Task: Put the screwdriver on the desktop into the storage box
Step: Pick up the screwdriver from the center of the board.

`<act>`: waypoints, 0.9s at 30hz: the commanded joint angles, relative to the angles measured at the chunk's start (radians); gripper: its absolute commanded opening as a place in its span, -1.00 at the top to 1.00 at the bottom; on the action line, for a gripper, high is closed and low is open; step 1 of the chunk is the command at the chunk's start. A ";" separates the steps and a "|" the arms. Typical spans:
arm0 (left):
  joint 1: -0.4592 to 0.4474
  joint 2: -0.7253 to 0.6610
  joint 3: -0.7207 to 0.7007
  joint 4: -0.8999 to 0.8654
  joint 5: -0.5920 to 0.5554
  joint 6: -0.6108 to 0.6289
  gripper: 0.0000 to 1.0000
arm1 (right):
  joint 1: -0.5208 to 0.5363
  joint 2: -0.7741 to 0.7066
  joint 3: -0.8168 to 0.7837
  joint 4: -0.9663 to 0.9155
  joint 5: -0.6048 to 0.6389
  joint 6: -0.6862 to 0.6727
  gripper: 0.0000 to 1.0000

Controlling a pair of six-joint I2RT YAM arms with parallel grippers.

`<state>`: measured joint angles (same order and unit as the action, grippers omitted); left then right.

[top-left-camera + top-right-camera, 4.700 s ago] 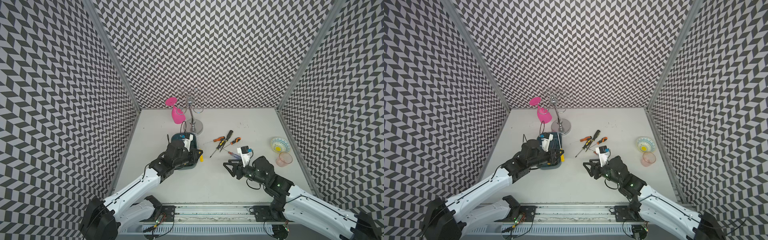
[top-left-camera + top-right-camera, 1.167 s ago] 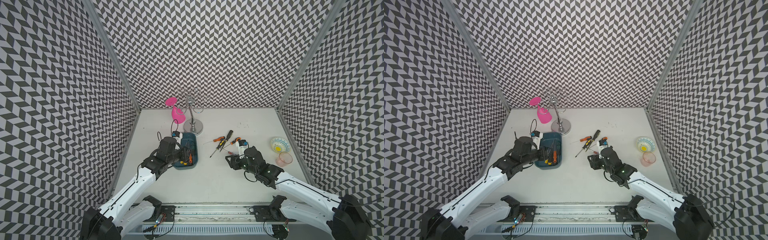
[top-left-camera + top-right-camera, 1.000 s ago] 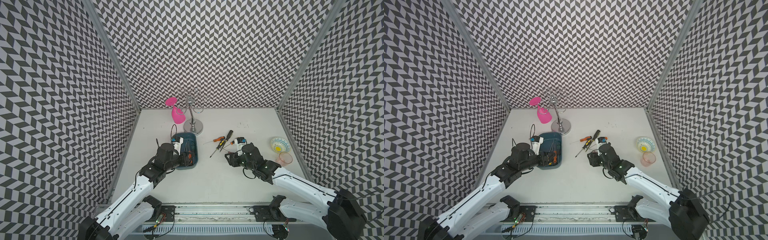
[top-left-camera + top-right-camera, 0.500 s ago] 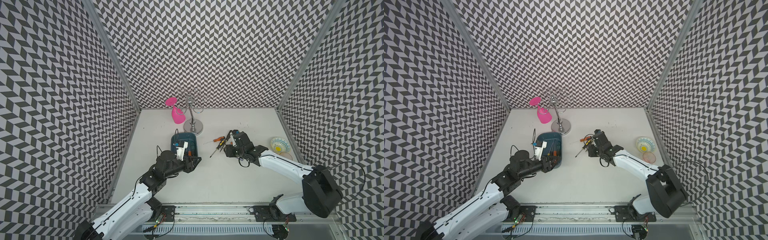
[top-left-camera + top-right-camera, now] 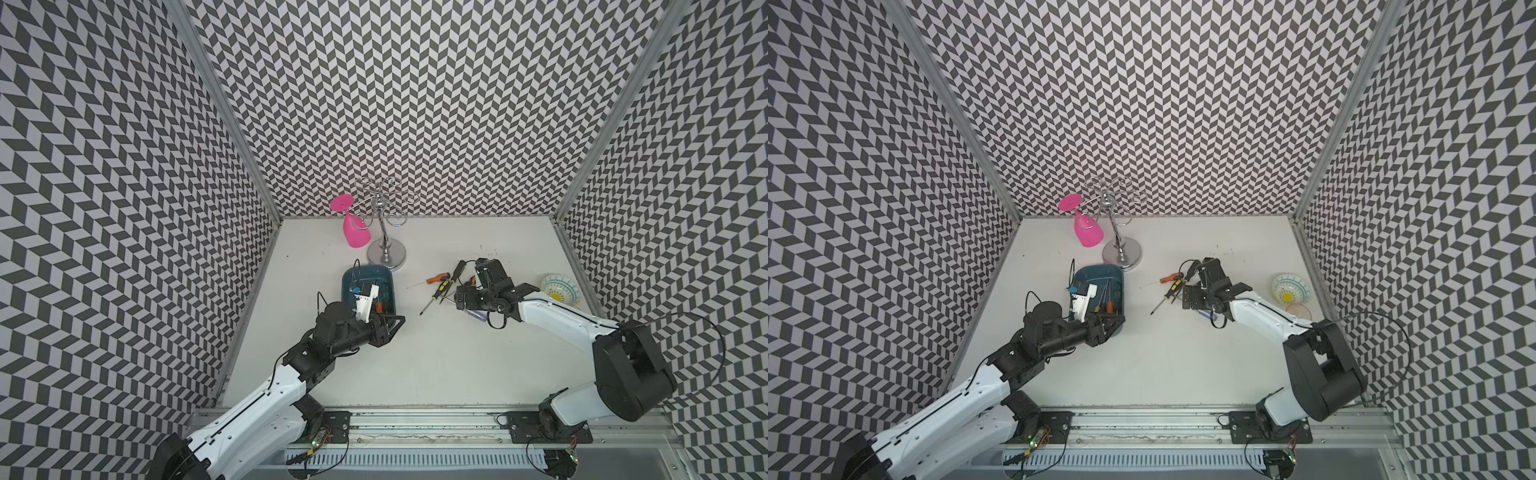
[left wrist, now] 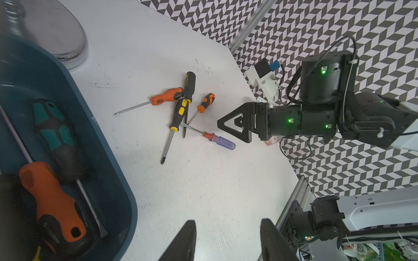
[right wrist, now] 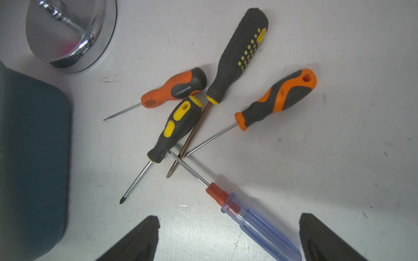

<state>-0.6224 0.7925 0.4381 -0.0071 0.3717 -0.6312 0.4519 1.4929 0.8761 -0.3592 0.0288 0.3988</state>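
Clear blue-handled screwdriver with red collar (image 7: 260,223) lies flat on white table (image 7: 339,158), handle between the wide-open fingers of right pincer (image 7: 228,217), ungripped. Four more screwdrivers (image 7: 181,122) just beyond its tips. Dark teal plastic storage box (image 6: 108,144) beside left pincer (image 6: 227,222), whose fingers stand apart, holding nothing

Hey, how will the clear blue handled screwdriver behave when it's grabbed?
The blue screwdriver looks rigid, probably light. Its glossy ridged handle may slip but likely won't roll. Its shaft crosses a black screwdriver's, so lifting might nudge that.
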 commanded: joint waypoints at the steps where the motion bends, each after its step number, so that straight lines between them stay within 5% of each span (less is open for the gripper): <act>1: -0.007 -0.007 -0.015 0.036 -0.006 -0.010 0.02 | -0.016 0.014 -0.020 0.026 -0.007 -0.018 -0.90; 27: -0.008 0.004 -0.042 0.071 -0.010 -0.035 0.03 | -0.004 0.019 -0.138 0.028 -0.141 -0.049 -0.06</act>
<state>-0.6266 0.7929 0.4046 0.0296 0.3637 -0.6617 0.4385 1.5345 0.7521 -0.3435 -0.0998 0.3573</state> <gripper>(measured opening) 0.488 0.541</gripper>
